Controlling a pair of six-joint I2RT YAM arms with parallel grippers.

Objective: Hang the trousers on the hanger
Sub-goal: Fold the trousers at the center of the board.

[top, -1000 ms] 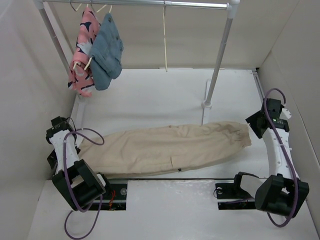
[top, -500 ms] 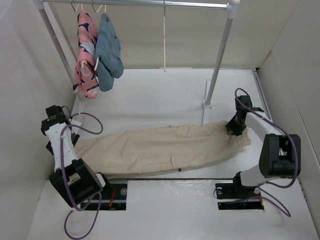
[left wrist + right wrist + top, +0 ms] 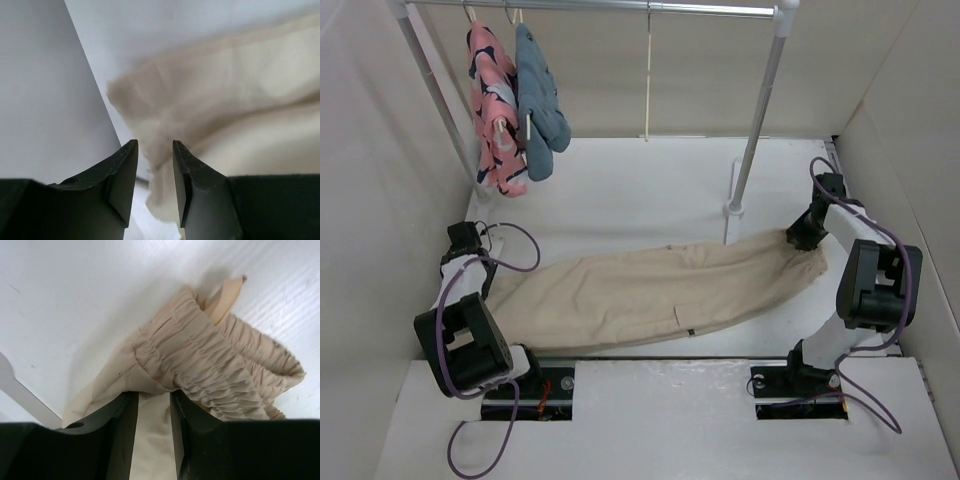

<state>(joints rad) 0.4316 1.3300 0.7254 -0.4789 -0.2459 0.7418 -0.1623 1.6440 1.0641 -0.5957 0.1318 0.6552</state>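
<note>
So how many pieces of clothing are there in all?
3: a pink patterned garment and a blue-grey garment hang side by side at the rail's left end; the beige trousers lie across the table.

Two matching arms. Left arm (image 3: 470, 288) and right arm (image 3: 857, 238) have white rounded links and chunky black joint housings. A purple cable (image 3: 439, 330) trails loosely along the left arm, and a second purple cable (image 3: 893, 246) runs along the right. Black base mounts (image 3: 788, 384) — bits of red wiring (image 3: 542, 400) showing. Left gripper (image 3: 155, 146) and right gripper (image 3: 153, 398) have dark matte wedge-shaped fingers — bevelled inner edges.
</note>
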